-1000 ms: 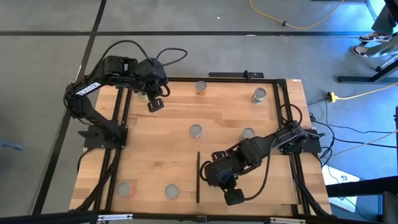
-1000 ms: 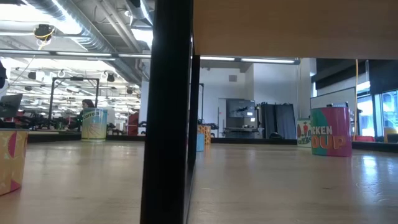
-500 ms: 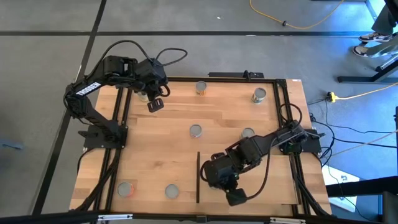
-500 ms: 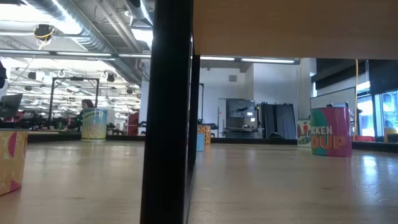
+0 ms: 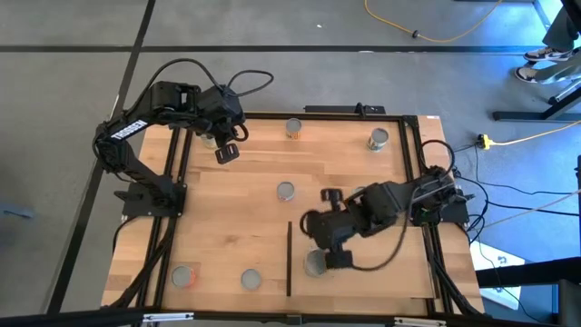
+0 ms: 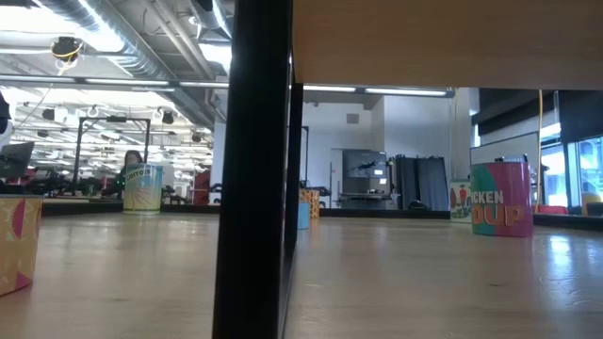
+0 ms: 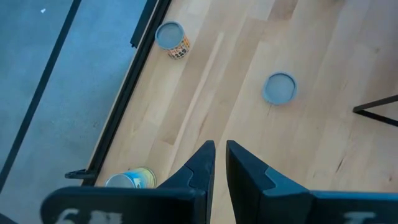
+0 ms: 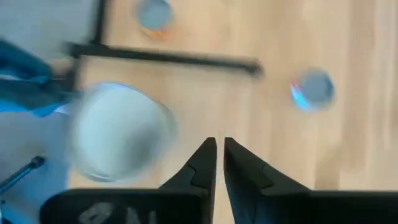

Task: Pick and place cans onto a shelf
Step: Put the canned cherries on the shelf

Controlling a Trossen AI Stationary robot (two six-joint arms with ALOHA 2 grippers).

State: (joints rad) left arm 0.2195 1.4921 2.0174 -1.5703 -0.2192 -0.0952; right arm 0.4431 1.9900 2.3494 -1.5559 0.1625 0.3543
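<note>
A white-topped can (image 5: 315, 263) stands upright on the light-wood shelf (image 5: 381, 272), just right of its thin dark strip (image 5: 289, 259). My right gripper (image 5: 336, 259) hovers shut beside this can. In the right wrist view, the can (image 8: 118, 130) lies off to one side of the fingers (image 8: 219, 149), apart from them. My left gripper (image 5: 227, 150) hangs shut at the table's far left, over the wood (image 7: 219, 149) beside a can. Several more cans stand on the tabletop, among them one at the middle (image 5: 286, 191) and one at the far edge (image 5: 293, 127).
Two cans (image 5: 185, 276) (image 5: 251, 279) stand near the front left. One can (image 5: 378, 138) is at the far right, one (image 5: 361, 193) is half hidden by my right arm, and a yellow one (image 7: 130, 177) stands under my left arm. Black frame rails (image 5: 177, 182) run along both sides.
My right gripper has swung from near the table's front edge toward the far edge and risen a little, turning as it went. The white-topped can, hidden under the hand before, now shows standing on the shelf. My left arm has kept still.
</note>
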